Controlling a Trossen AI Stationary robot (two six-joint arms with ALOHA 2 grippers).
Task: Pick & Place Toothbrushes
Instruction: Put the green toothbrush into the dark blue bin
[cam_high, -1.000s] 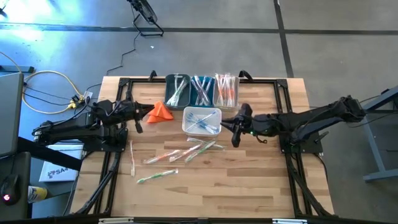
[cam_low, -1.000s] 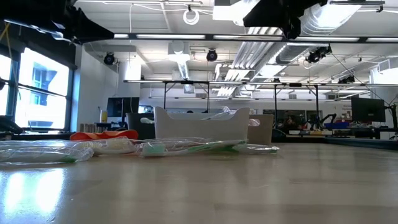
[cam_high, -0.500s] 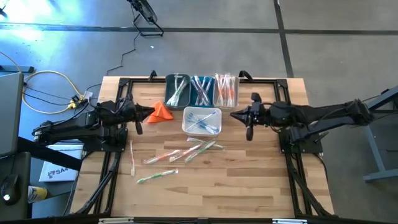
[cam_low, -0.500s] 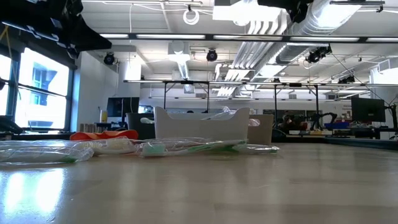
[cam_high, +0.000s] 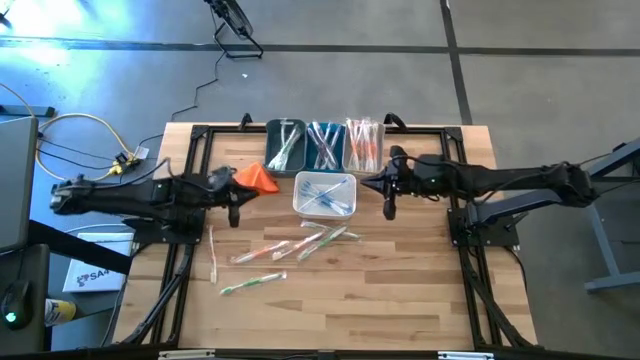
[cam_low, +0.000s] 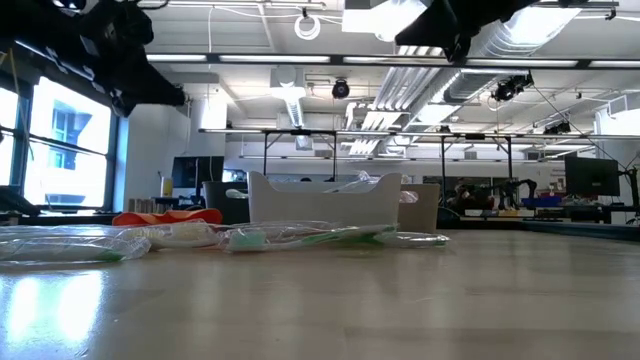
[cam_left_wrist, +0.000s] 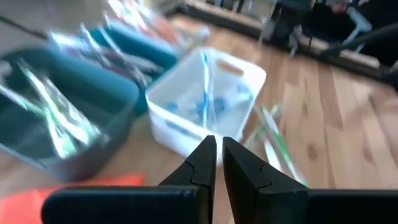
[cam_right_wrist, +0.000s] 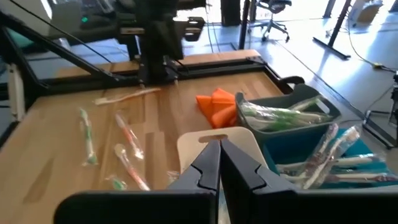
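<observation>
Several toothbrushes (cam_high: 322, 144) are already sorted into bins (cam_high: 325, 146), while loose ones (cam_high: 290, 246) near the white bin (cam_high: 325, 194) remain unpicked, both jaws closed and empty.

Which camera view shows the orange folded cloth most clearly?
The right wrist view shows the orange folded cloth best: its folds are plain, beside the green bin. The high view shows it small, the low view only edge-on, and the left wrist view just a blurred part.

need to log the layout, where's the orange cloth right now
In the high view the orange cloth lies on the table's left half, just left of the white bin and just beyond the left gripper.
</observation>
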